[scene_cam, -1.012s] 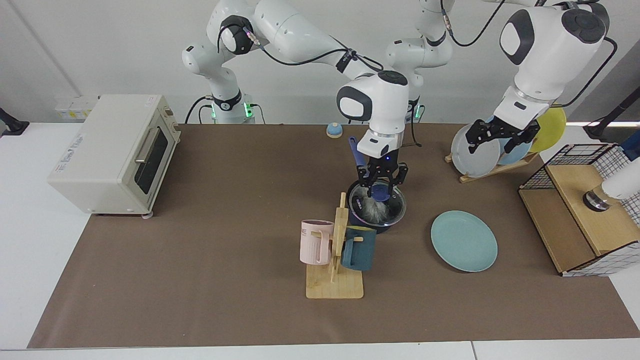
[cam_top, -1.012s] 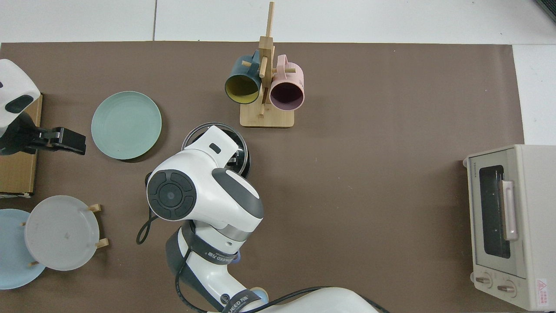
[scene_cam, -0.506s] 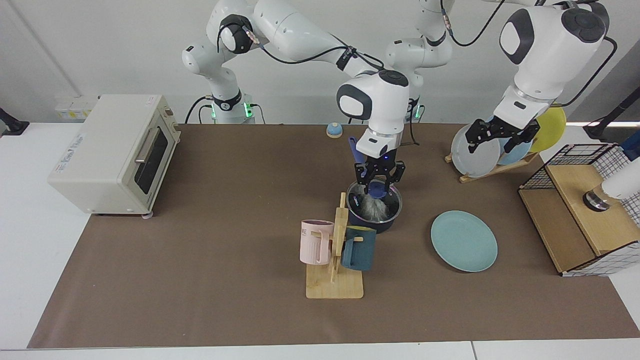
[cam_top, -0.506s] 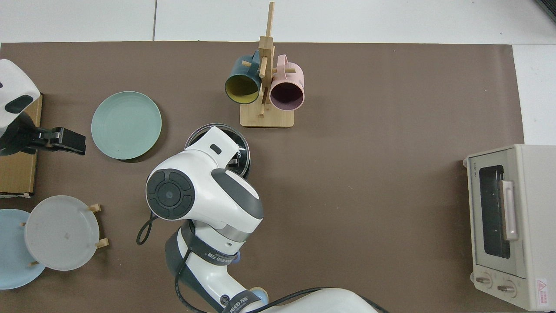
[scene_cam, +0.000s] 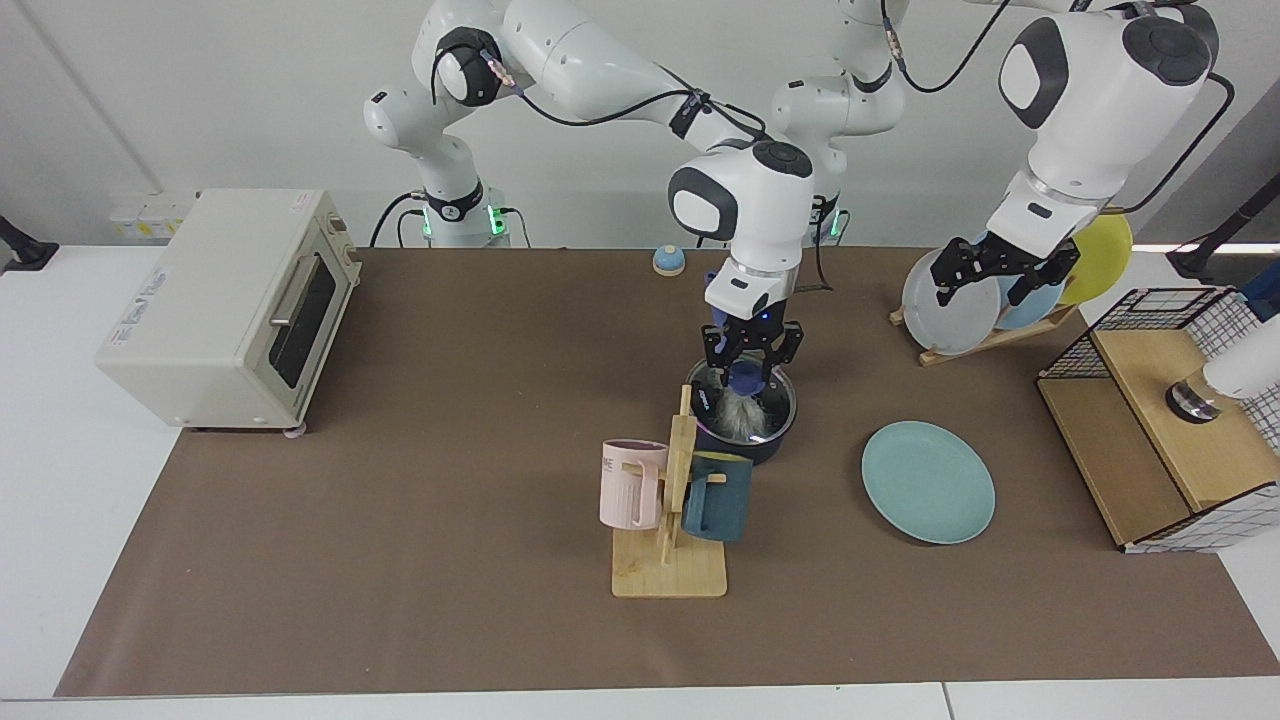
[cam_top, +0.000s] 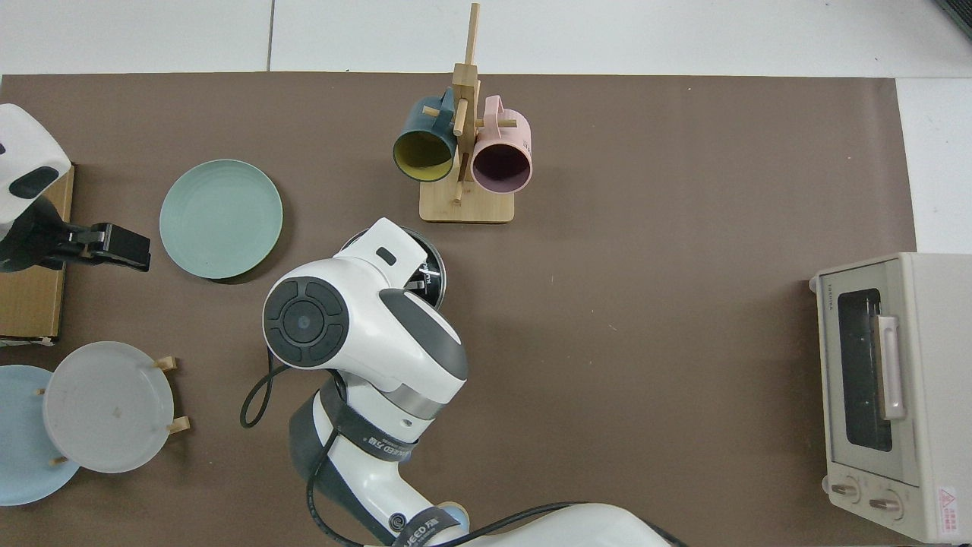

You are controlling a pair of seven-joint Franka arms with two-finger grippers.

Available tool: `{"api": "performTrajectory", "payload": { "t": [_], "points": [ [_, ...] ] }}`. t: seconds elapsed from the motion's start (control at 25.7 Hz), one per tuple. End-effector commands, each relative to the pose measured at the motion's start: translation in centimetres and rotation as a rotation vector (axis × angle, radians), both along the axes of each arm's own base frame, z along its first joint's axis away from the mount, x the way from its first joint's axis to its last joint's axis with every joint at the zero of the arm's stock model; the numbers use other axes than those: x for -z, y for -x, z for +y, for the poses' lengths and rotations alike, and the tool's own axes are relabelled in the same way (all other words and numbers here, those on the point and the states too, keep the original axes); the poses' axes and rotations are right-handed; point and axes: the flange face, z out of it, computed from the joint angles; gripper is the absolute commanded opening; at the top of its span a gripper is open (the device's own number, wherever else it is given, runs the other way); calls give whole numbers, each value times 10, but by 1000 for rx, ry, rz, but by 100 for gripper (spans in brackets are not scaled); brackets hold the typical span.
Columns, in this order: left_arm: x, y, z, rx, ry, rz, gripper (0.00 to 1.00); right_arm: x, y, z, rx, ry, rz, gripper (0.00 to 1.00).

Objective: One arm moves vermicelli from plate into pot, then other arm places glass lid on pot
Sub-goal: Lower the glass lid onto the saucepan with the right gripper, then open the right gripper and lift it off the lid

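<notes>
Facing view: lid held about centred over the pot, noodles inside

Facing view, largest first, with every place given from the pot (scene_cam: 745,425). The brown-covered counter (scene_cam: 400,520) carries everything. The toaster oven (scene_cam: 225,305) stands well apart from the pot, toward the view's left edge. The wire-and-wood basket (scene_cam: 1160,420) sits well apart on the other side, and the rack of upright plates (scene_cam: 985,295) stands behind and beyond the pot on that same side. The teal-green plate (scene_cam: 928,482) lies flat and bare near the pot, between it and the basket. The wooden mug stand (scene_cam: 672,520) is just in front of the pot, a pink mug (scene_cam: 630,484) and a dark teal mug (scene_cam: 718,497) hanging on it.

Since a second ago the right arm has shifted slightly toward the toaster side, and the glass lid (scene_cam: 742,405) has gone with it. The lid's rim then overhung the pot on the plate side; it now sits about centred on the pot. Whether it rests on the pot's rim cannot be told.

The pot holds the vermicelli (scene_cam: 738,417), a white bundle seen through the glass.

The right hand (scene_cam: 747,375) is directly above the pot, its fingers closed narrowly around the lid's blue knob (scene_cam: 746,377). The left hand (scene_cam: 1003,276) waits by the plate rack, well apart from the pot, fingers spread and empty.
</notes>
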Motion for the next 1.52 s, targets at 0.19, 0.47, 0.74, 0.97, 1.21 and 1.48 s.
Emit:
{"api": "performTrajectory", "payload": {
  "t": [0.19,0.47,0.74,0.97,1.21,1.48],
  "points": [
    [-5,6,-1,13,0,10,100,-4,2,-10,-22,10,32,98],
    [-5,5,-1,13,1,8,100,-49,-8,-30,12,-47,3,99],
    [-5,6,-1,13,0,10,100,-137,-29,-129,152,-37,39,99],
    [-6,6,-1,12,0,6,100,-169,-39,-256,162,8,116,99],
    [-6,6,-1,12,0,8,100,-176,-47,-385,200,31,167,99],
    [-5,6,0,9,0,10,100,-171,-56,-492,158,33,213,99]
  ]
}}
